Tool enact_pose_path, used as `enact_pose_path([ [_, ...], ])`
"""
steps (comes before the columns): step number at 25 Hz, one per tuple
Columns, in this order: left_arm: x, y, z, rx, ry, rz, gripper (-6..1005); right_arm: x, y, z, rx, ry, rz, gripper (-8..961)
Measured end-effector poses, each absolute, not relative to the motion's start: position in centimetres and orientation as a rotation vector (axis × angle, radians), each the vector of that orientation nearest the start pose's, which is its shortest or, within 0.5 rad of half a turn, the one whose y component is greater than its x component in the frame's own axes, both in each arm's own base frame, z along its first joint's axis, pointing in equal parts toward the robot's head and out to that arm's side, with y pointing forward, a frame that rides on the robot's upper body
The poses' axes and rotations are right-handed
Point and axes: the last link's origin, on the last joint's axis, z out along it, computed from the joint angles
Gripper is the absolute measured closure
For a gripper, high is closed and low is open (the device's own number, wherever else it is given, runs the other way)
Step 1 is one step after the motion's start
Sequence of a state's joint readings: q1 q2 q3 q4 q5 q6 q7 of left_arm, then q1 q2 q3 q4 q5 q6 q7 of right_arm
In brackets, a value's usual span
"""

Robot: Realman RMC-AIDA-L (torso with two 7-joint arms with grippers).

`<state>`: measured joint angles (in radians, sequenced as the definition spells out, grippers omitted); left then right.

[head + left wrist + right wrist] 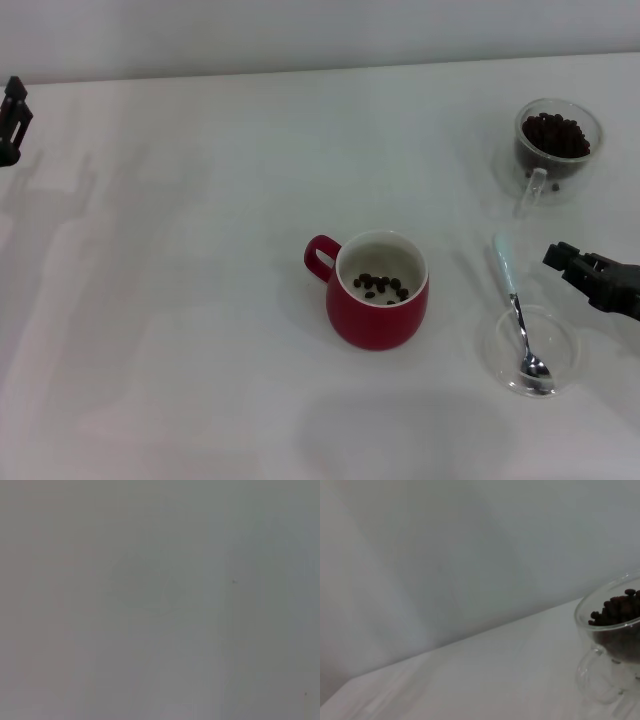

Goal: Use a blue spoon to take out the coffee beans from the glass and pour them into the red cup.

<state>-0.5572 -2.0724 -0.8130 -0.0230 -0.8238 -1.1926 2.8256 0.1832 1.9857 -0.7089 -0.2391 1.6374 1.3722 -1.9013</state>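
Observation:
The red cup (378,305) stands mid-table with its handle to the left and several coffee beans (380,287) on its white bottom. The glass (557,150) stands at the far right, filled with a heap of coffee beans (556,134). It also shows in the right wrist view (600,680) with its beans (617,607). The blue spoon (508,270) lies flat, its metal bowl resting in a clear glass saucer (500,352). My right gripper (568,264) is nearly closed and empty, just right of the spoon's handle. My left gripper (12,115) is parked at the far left edge.
The white table (180,300) ends at a pale wall behind. The left wrist view holds only a plain grey surface.

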Motion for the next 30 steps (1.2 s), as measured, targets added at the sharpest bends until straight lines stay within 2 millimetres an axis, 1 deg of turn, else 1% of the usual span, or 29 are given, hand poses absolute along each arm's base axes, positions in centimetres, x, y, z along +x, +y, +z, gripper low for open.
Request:
enact_pose_path([
  [3, -31.5, 35.7, -0.4, -1.67, -0.532, -0.766, 363, 39.4, 22.5, 1.1, -1.971, 1.236, 0.895, 783],
  [6, -31.5, 35.6, -0.4, -1.67, -0.534, -0.764, 363, 39.3, 23.1, 2.0, -1.952, 1.198, 0.915, 783],
  [13, -31.6, 35.4, -0.5, -1.667, -0.541, -0.765, 364, 39.0, 26.0, 5.4, -1.854, 0.952, 0.909, 782],
  [15, -31.8, 35.1, -0.5, -1.663, -0.543, -0.769, 363, 39.0, 26.8, 6.4, -1.813, 0.897, 0.9, 782],
  [18, -32.2, 34.6, -0.5, -1.655, -0.551, -0.765, 362, 39.7, 27.7, 8.0, -1.73, 0.842, 0.86, 782],
  [20, -32.5, 34.4, -0.4, -1.647, -0.555, -0.763, 362, 40.5, 28.0, 9.2, -1.66, 0.81, 0.813, 782],
  [24, -33.0, 33.6, -0.3, -1.637, -0.56, -0.758, 362, 41.7, 28.2, 11.0, -1.544, 0.738, 0.729, 783],
  [27, -33.3, 33.2, -0.3, -1.622, -0.571, -0.763, 362, 42.2, 28.3, 11.8, -1.493, 0.69, 0.673, 783],
  [30, -33.4, 32.8, -0.4, -1.61, -0.58, -0.772, 362, 42.4, 28.6, 11.9, -1.473, 0.662, 0.623, 783],
])
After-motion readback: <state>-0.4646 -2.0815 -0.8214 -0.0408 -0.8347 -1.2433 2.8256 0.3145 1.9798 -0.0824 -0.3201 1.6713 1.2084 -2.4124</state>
